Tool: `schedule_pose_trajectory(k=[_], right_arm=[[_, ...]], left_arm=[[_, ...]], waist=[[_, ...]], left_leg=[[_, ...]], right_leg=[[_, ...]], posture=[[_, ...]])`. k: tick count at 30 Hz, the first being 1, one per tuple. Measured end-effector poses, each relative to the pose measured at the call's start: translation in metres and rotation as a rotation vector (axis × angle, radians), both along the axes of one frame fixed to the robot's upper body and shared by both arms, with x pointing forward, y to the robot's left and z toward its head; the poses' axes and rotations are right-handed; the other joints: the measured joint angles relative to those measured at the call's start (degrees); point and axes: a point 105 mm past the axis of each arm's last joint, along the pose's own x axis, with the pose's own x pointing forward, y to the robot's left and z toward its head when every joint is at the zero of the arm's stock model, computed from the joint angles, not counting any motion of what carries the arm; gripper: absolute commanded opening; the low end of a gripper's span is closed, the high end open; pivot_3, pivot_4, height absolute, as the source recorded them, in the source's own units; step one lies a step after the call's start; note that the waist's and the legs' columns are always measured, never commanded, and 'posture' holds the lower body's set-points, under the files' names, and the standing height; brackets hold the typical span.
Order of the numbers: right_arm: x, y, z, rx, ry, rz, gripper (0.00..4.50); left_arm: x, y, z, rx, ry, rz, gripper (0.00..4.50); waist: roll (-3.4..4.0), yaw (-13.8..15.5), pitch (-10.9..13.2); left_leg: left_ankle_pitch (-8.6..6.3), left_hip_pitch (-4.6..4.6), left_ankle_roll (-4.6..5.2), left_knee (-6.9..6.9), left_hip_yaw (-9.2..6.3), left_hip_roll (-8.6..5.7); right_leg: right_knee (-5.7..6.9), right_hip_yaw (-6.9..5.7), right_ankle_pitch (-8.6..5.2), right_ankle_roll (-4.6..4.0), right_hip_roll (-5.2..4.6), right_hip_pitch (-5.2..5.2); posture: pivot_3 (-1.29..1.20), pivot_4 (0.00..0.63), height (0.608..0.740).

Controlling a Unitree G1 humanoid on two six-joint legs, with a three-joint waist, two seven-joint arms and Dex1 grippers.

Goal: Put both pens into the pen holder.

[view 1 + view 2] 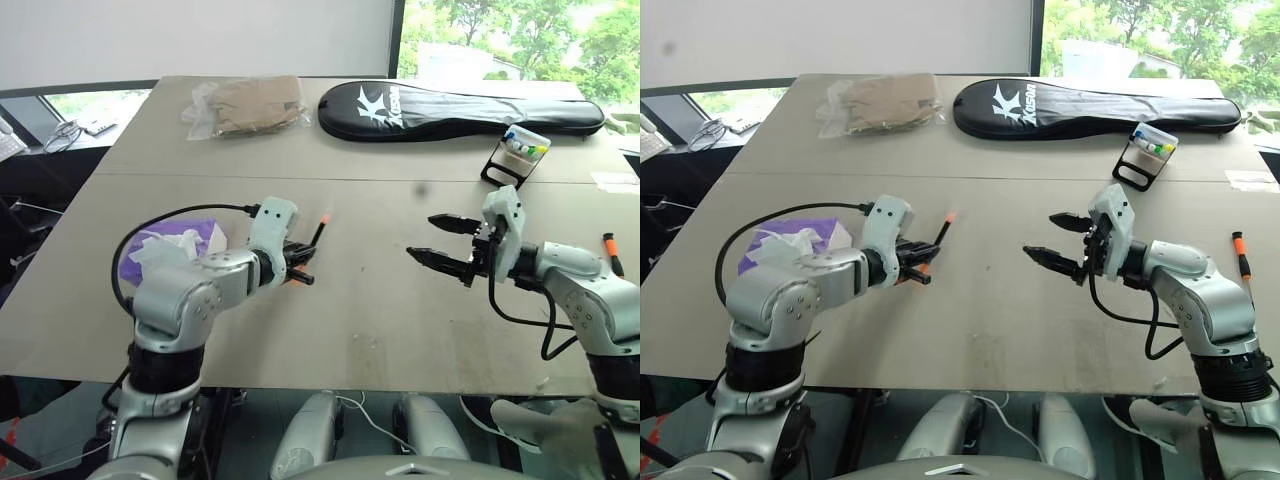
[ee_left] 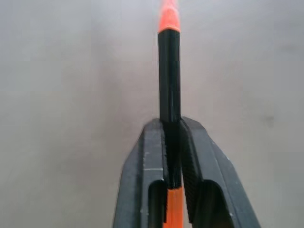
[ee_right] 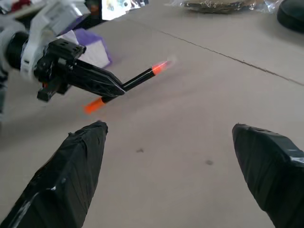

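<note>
A: Item one, left hand (image 1: 300,270)?

B: You have it clamped on the first pen (image 1: 312,243), a black barrel with orange at both ends. Its fingers (image 2: 190,161) pinch the barrel near the lower orange end, and the pen sticks up and forward, held above the table (image 1: 350,330), not touching it.

A: Item two, right hand (image 1: 440,243)?

B: Yours stands wide apart, both black fingers (image 3: 71,161) spread with nothing between them. It hovers over the middle of the table and faces the left hand and its pen.

A: Item three, second pen (image 1: 611,253)?

B: You will find it lying flat on the table at the right edge, beside the right arm: black barrel, orange cap at its far end.

A: Item four, pen holder (image 1: 518,156)?

B: It sits tilted at the far right of the table, just in front of the long black racket bag (image 1: 460,108), well apart from both hands.

A: Remaining stock?

B: Purple and white tissue pack (image 1: 175,248) behind the left arm; clear bag with something tan inside (image 1: 245,105) at the far side.
</note>
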Motion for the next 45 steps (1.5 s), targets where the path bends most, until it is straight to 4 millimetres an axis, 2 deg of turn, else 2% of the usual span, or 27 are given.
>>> schedule_pose_trajectory(k=[2,5,10,14,16,17,20,21,28,30,31,33,34,36,38,40,41,45], right_arm=[[0.0,0.012,0.006,0.083,0.091,0.042,4.5],[-0.002,0.028,0.018,0.16,0.183,0.113,4.5],[-0.012,0.043,0.044,0.202,0.229,0.243,4.5],[-0.018,0.046,0.043,0.186,0.266,0.286,3.26],[-0.019,0.049,0.043,0.189,0.275,0.292,2.3],[-0.019,0.05,0.043,0.189,0.276,0.29,1.96],[-0.016,0.05,0.041,0.178,0.272,0.264,0.41],[-0.014,0.048,0.04,0.168,0.266,0.241,0.1],[-0.013,0.048,0.042,0.166,0.228,0.211,0.08],[-0.013,0.048,0.04,0.173,0.226,0.202,0.08],[-0.012,0.047,0.041,0.178,0.224,0.195,0.08],[-0.009,0.04,0.044,0.192,0.205,0.163,0.08],[-0.004,0.028,0.052,0.204,0.172,0.117,0.08],[0.004,0.013,0.06,0.199,0.122,0.049,0.08],[0.019,-0.013,0.074,0.175,0.039,-0.075,0.08],[0.04,-0.043,0.1,0.099,-0.124,-0.263,0.08],[0.05,-0.062,0.12,0.054,-0.234,-0.38,0.08],[0.075,-0.106,0.152,-0.109,-0.472,-0.668,0.08]], left_arm=[[-0.019,-0.003,0.013,0.032,-0.117,-0.156,0.11],[-0.037,-0.009,0.016,0.08,-0.215,-0.313,0.11],[-0.046,-0.017,0.027,0.088,-0.342,-0.433,0.11],[-0.043,-0.022,0.028,0.105,-0.388,-0.464,0.0],[-0.042,-0.024,0.026,0.101,-0.393,-0.471,0.0],[-0.042,-0.026,0.025,0.1,-0.392,-0.476,0.0],[-0.043,-0.03,0.024,0.092,-0.404,-0.492,0.0],[-0.043,-0.03,0.025,0.09,-0.411,-0.49,0.0],[-0.04,-0.032,0.025,0.064,-0.412,-0.469,0.0],[-0.04,-0.032,0.022,-0.015,-0.345,-0.465,0.91],[-0.039,-0.03,0.025,-0.074,-0.318,-0.449,1.23],[-0.037,-0.025,0.038,-0.147,-0.325,-0.421,2.11],[-0.034,-0.021,0.047,-0.182,-0.339,-0.393,2.57],[-0.032,-0.015,0.054,-0.202,-0.349,-0.36,2.66],[-0.028,-0.008,0.062,-0.203,-0.373,-0.326,2.66],[-0.02,-0.001,0.072,-0.16,-0.424,-0.286,2.66],[-0.017,0.002,0.076,-0.131,-0.462,-0.261,2.66],[-0.015,-0.008,0.073,-0.104,-0.47,-0.276,2.66]], waist=[[0.03,-0.5,0.0],[0.09,-0.4,0.0],[0.08,-0.1,0.0],[0.08,-0.3,0.0],[0.08,-0.5,0.0],[0.08,-0.6,0.0],[0.08,-0.5,0.0],[0.09,-0.5,0.0],[0.09,-0.5,0.0],[0.09,-0.5,0.0],[0.09,-0.5,0.0],[0.08,-0.5,0.0],[0.08,-0.4,0.0],[0.09,-0.4,0.0],[0.09,-0.4,0.0],[0.11,-0.4,0.0],[0.11,-0.5,0.0],[0.09,-0.5,0.0]], left_leg=[[0.0,0.05,0.0,-0.13,0.05,0.01],[-0.02,0.07,0.04,-0.15,0.08,-0.01],[-0.14,-0.08,0.25,-0.15,-0.07,-0.03],[-0.15,-0.21,0.27,-0.18,-0.13,-0.03],[-0.15,-0.3,0.27,-0.17,-0.14,-0.02],[-0.14,-0.32,0.25,-0.17,-0.14,-0.02],[-0.09,-0.49,0.17,-0.1,-0.26,-0.03],[-0.09,-0.57,0.16,-0.06,-0.28,-0.03],[-0.07,-0.7,0.15,-0.04,-0.3,-0.04],[-0.08,-0.71,0.16,-0.03,-0.3,-0.04],[-0.08,-0.71,0.16,-0.02,-0.3,-0.03],[-0.07,-0.77,0.15,0.03,-0.31,-0.04],[-0.07,-0.77,0.15,0.04,-0.31,-0.05],[-0.06,-0.77,0.14,0.07,-0.29,-0.07],[-0.03,-0.77,0.1,0.1,-0.28,-0.1],[-0.02,-0.74,0.09,0.1,-0.21,-0.11],[-0.02,-0.73,0.08,0.08,-0.18,-0.11],[-0.01,-0.74,0.06,0.05,-0.05,-0.06]], right_leg=[[-0.05,0.07,-0.01,-0.02,0.01,0.01],[-0.09,0.08,0.0,-0.02,-0.01,0.02],[-0.31,-0.09,0.01,-0.01,-0.04,0.02],[-0.42,-0.16,0.02,0.0,-0.03,-0.04],[-0.42,-0.17,0.02,0.01,-0.02,-0.14],[-0.42,-0.17,0.02,0.01,-0.02,-0.15],[-0.43,-0.29,0.02,0.01,-0.02,-0.26],[-0.42,-0.32,0.03,0.01,-0.02,-0.35],[-0.41,-0.43,0.03,0.01,-0.02,-0.46],[-0.37,-0.46,0.03,0.01,-0.02,-0.48],[-0.34,-0.5,0.03,0.01,-0.01,-0.49],[-0.27,-0.53,0.03,0.01,-0.01,-0.55],[-0.25,-0.54,0.03,0.01,-0.01,-0.55],[-0.23,-0.53,0.03,0.01,-0.02,-0.54],[-0.2,-0.53,0.03,0.01,-0.03,-0.54],[-0.13,-0.49,0.03,0.01,-0.02,-0.57],[-0.12,-0.46,0.03,0.01,-0.01,-0.58],[-0.12,-0.36,0.03,0.01,0.02,-0.63]], posture=[[0.0,0.15,0.74],[0.0,0.15,0.74],[0.0,0.15,0.74],[0.0,0.15,0.74],[0.0,0.15,0.74],[0.0,0.15,0.74],[0.0,0.15,0.74],[0.0,0.15,0.74],[0.0,0.15,0.74],[0.0,0.15,0.74],[0.0,0.15,0.74],[0.0,0.15,0.74],[0.0,0.15,0.74],[0.0,0.15,0.74],[0.0,0.15,0.74],[0.0,0.15,0.74],[0.0,0.15,0.74],[0.0,0.15,0.74]])
